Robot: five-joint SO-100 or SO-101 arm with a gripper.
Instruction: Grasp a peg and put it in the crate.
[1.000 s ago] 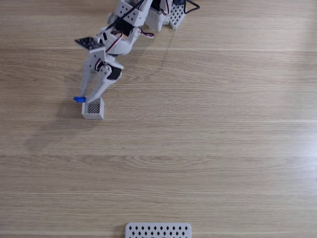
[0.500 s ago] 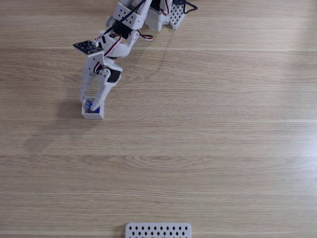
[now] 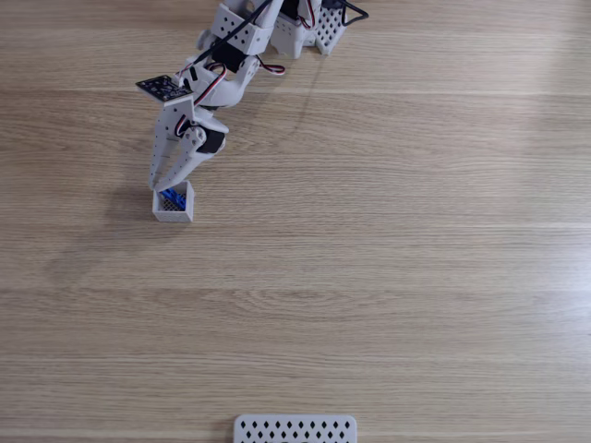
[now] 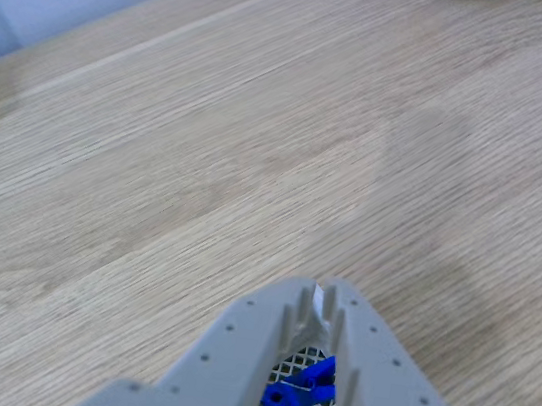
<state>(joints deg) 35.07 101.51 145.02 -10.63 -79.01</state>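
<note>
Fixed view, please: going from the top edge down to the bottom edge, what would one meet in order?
Arm base → tool, closed above the crate → crate with the peg inside → bare table → perforated white panel at the bottom edge.
</note>
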